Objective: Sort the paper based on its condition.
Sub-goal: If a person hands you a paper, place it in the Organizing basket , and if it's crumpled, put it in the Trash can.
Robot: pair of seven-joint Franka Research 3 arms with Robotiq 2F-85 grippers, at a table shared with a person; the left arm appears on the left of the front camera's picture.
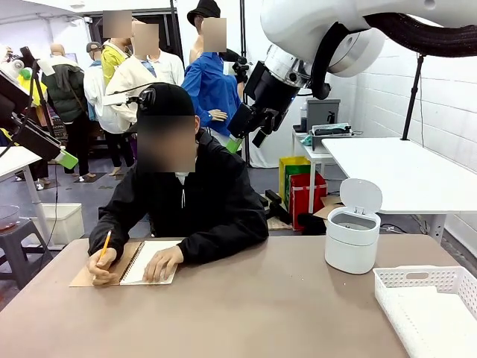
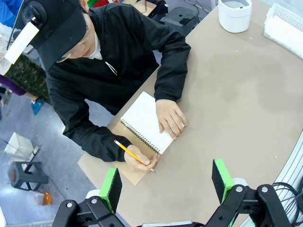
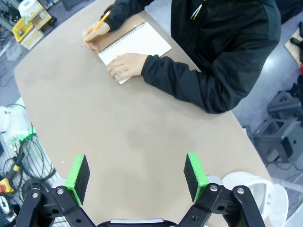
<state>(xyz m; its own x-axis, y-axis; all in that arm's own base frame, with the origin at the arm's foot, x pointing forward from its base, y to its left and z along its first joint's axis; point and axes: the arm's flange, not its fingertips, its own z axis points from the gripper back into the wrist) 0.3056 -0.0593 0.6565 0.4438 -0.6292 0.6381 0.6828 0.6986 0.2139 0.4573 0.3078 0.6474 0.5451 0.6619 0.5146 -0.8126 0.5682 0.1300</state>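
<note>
- White page of the spiral notebook (image 1: 149, 257) sits at the table's (image 1: 246, 313) far left edge. Person rests a pencil (image 1: 105, 245) hand on the brown cover beside it, other hand (image 1: 162, 262) flat on the sheet.
- Paper to sort prob. comes out of that notebook. The page is bound in, so sorting not yet begun; this looks like the wait-for-handover step.
- Left gripper (image 2: 165, 170): green pads spread wide, nothing betw. them, hanging high over the table's left end near the notebook.
- Right gripper (image 3: 136, 163): fingers spread too, empty, high above the table's middle.
- Bin (image 1: 350, 250) near far right edge, lid up; basket (image 1: 417, 280) at near right corner. Likely the two destinations.
- Next move calls for: wait till a sheet or lump lies free, judge flat vs crumpled, then come down w/ jaws open.
</note>
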